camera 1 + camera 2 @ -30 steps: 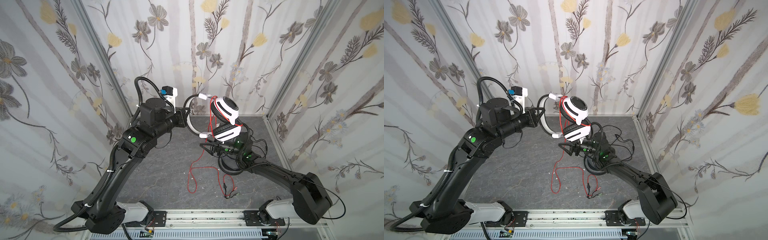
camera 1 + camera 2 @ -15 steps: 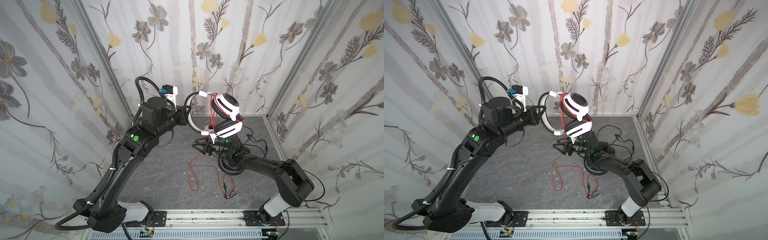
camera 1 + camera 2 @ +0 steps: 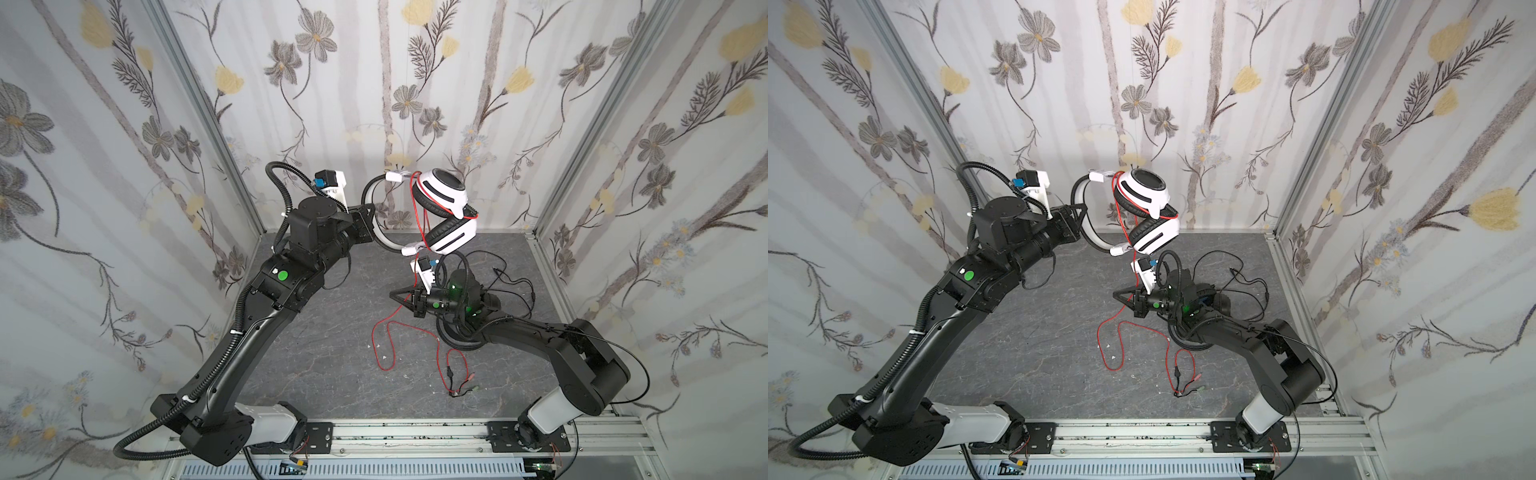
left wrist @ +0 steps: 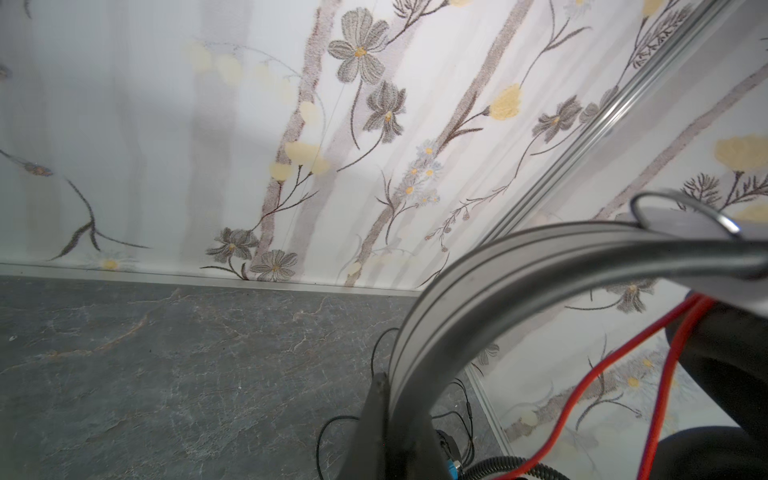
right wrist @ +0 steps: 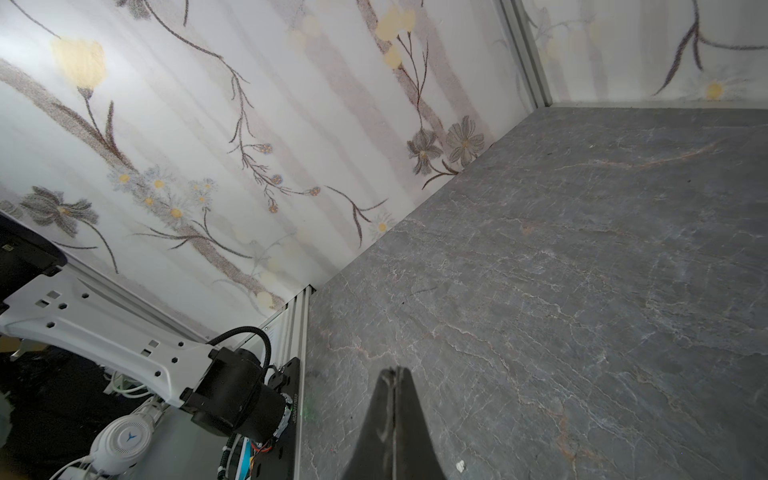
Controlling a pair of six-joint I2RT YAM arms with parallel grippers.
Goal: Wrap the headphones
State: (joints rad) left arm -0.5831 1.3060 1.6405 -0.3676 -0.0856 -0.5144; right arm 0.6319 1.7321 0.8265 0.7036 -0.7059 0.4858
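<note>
The white headphones [image 3: 444, 199] [image 3: 1146, 195] with black ear pads hang in the air near the back wall. My left gripper [image 3: 372, 226] [image 3: 1079, 216] [image 4: 399, 395] is shut on their headband [image 4: 498, 270]. Their red cord [image 3: 386, 345] [image 3: 1113, 357] [image 4: 582, 382] loops round the ear cups, drops through my right gripper [image 3: 393, 294] [image 3: 1115, 294] [image 5: 395, 370], then trails on the floor. That gripper is shut on the cord near the finger bases; the right wrist view shows only the closed tips. The black headphones [image 3: 451, 338] [image 3: 1183, 336] lie on the floor under my right arm.
Thin black cords [image 3: 511, 282] sprawl by the right wall. The red cord's plugs [image 3: 457, 390] lie near the front rail [image 3: 395, 436]. Flowered walls close in three sides. In the right wrist view, another white headset [image 5: 120, 440] sits outside the cell beside my left arm's base [image 5: 232, 399].
My right gripper has moved a little to the left below the white headphones and gone from open to shut on the red cord. The left arm has barely shifted.
</note>
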